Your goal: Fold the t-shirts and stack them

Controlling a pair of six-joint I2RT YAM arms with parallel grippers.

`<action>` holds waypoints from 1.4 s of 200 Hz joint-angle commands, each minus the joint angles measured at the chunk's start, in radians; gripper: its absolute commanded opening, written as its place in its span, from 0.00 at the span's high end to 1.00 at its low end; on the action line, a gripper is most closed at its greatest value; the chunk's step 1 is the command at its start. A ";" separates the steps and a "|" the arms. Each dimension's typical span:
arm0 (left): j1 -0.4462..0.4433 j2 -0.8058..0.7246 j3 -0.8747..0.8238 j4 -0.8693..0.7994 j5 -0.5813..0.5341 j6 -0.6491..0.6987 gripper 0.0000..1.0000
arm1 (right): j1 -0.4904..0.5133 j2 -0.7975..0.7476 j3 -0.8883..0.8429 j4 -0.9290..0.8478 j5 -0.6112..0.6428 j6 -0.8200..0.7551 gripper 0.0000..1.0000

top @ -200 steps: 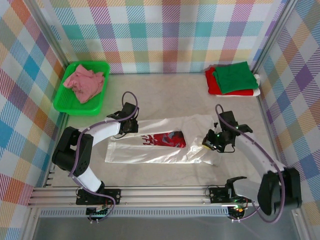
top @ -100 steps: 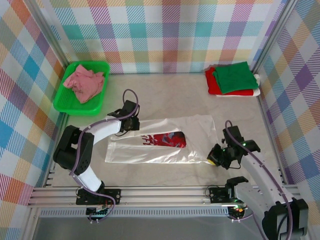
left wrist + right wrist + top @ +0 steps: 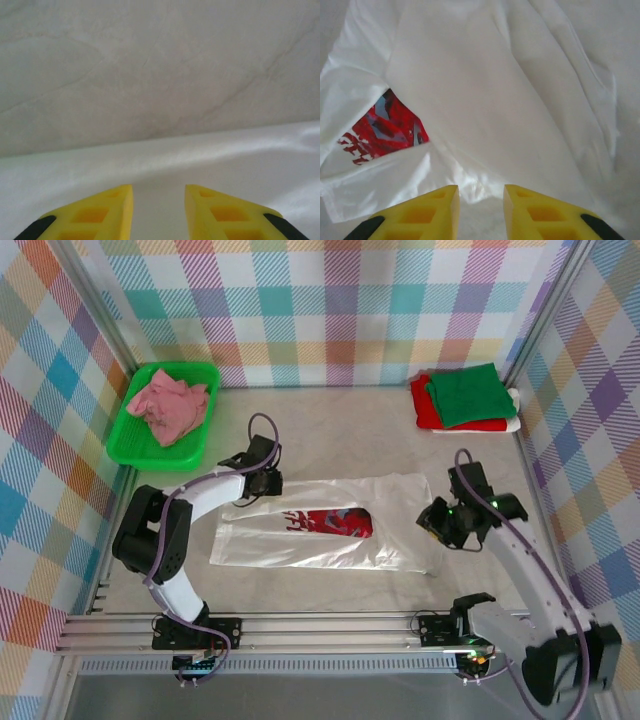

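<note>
White cloth is what has changed! The printed t-shirt now lies as one long, narrow strip across the middle of the desk. Its right end is flatter than a second ago, and its red-and-dark print shows through the middle. The right claw was clamped at that end a moment back. It has now let go and pulled clear, and it hovers just off the shirt's right edge. From the wrist, its fingers stand slightly parted over the fabric and pinch nothing. The left claw has barely moved and sits at the strip's far left corner. It is also a little spread above the cloth, with nothing between its tips.

My read is that the lengthwise fold is done and the crosswise folds are still to come, before this one joins the pile.

Now the count:
- One white printed shirt is mid-desk.
- One pink shirt is crumpled in the one green tray at the far left corner, not yet folded.
- One green shirt sits on one red shirt, stacked at the far right corner with a sliver of white beneath them.
- Two claws, and neither holds anything.
</note>
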 commanded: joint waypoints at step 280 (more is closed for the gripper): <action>0.089 -0.090 0.052 -0.235 0.350 -0.129 0.68 | 0.029 1.003 0.910 0.261 0.022 -0.189 0.69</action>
